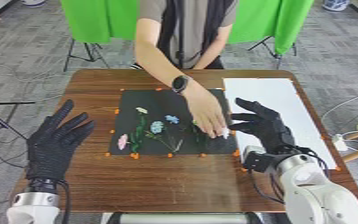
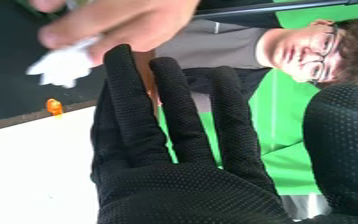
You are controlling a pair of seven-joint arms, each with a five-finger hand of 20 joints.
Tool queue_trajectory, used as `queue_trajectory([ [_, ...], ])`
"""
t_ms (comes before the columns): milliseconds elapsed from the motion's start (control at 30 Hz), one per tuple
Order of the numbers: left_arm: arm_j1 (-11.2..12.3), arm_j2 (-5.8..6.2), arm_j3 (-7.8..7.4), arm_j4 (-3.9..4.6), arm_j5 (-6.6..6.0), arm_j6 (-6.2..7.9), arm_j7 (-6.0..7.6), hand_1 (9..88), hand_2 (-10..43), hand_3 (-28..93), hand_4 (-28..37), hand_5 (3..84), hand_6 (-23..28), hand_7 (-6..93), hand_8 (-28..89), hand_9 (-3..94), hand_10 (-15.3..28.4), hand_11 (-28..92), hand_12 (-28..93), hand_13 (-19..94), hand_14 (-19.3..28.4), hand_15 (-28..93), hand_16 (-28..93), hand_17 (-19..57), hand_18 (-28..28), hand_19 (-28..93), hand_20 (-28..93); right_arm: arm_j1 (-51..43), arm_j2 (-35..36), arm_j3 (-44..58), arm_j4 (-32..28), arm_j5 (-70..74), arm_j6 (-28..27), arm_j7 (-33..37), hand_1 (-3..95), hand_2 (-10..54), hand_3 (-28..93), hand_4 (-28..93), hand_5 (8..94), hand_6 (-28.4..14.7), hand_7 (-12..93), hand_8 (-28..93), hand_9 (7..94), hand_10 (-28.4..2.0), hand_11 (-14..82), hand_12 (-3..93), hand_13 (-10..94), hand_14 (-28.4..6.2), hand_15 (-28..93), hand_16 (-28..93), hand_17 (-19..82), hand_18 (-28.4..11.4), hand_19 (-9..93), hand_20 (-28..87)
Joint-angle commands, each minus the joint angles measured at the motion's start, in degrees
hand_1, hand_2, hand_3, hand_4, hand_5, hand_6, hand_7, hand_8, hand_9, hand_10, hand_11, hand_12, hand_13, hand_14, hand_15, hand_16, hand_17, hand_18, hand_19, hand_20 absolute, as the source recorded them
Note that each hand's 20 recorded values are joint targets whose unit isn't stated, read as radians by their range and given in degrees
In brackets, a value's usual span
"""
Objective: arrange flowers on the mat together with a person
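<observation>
In the head view, the right hand is open, its fingers apart and pinching nothing, above the right edge of the black mat and the white sheet; just beside its fingers, on their left, a person's hand reaches down over the mat to a white flower; farther left of the right hand lie two blue flowers, a pale flower and a pink flower, with green stems among them; the left hand is spread open over the brown table, just left of the mat. In the right wrist view, the right hand has straight, slightly parted fingers, the thumb well away from them; near its fingertips, the person's fingers pinch the white flower; an orange piece sits by the mat's edge.
</observation>
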Motion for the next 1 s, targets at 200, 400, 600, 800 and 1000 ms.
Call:
queue_trajectory([
  [200, 0.33, -0.42, 0.54, 0.36, 0.24, -0.41, -0.51, 20.5, 8.0, 76, -28.3, 33.4, 7.0, 8.5, -8, 36.4, 21.2, 22, 11, 31, 28.4, 47, -10, -1.3, 28.4, 71, -28, 0.05, -0.29, -0.66, 0.12, 0.52, 0.65, -0.57, 14.7, 9.9, 79, -28, 46.4, -0.5, 12, -13, 52.0, -19.6, 13.1, 11.0, 43, -22.8, 39, 9, 5, -20.5, 52, 16],
  [400, 0.05, -0.35, 0.76, 0.45, 0.20, -0.25, -0.36, 20.6, 8.0, 76, -28.3, 33.3, 7.0, 8.6, -8, 36.5, 21.2, 22, 11, 31, 28.4, 47, -10, -1.1, 28.4, 71, -28, 0.55, -0.67, -0.93, 0.31, 0.89, 0.64, -0.80, 14.6, 9.9, 79, -28, 46.5, -0.5, 12, -13, 52.3, -19.5, 13.4, 11.1, 43, -22.8, 40, 9, 5, -20.4, 53, 16],
  [600, 0.20, -0.43, 0.86, 0.46, 0.18, -0.27, -0.32, 20.6, 8.0, 76, -28.3, 33.2, 7.0, 8.6, -8, 36.5, 21.2, 22, 11, 31, 28.4, 48, -10, -0.8, 28.4, 72, -28, 0.10, -1.20, -1.21, 0.22, 1.09, 1.14, -1.14, 14.5, 10.0, 79, -28, 46.6, -0.5, 11, -13, 52.4, -19.6, 13.4, 11.1, 43, -22.7, 40, 9, 5, -20.3, 53, 16],
  [800, 0.14, -0.27, 0.94, 0.49, 0.14, -0.13, -0.26, 20.7, 8.0, 76, -28.3, 33.1, 6.9, 8.6, -8, 36.5, 21.2, 22, 11, 31, 28.4, 48, -10, -0.4, 28.4, 74, -28, -0.05, -1.26, -1.04, 0.17, 1.46, 0.98, -1.31, 14.5, 10.1, 79, -28, 46.6, -0.6, 11, -13, 52.4, -19.6, 13.5, 11.1, 44, -22.6, 40, 8, 5, -20.3, 53, 16],
  [1000, -0.10, -0.58, 1.03, 0.52, 0.39, -0.31, -0.89, 20.8, 8.2, 76, -28.3, 32.5, 6.5, 8.6, -8, 36.5, 21.1, 22, 11, 31, 28.4, 48, -10, 0.1, 28.4, 75, -28, 0.15, -1.48, -1.29, 0.15, 2.15, 1.30, -1.46, 14.5, 10.2, 79, -28, 46.8, -0.7, 12, -13, 52.5, -19.6, 13.5, 11.1, 44, -22.6, 41, 9, 5, -20.3, 53, 16],
])
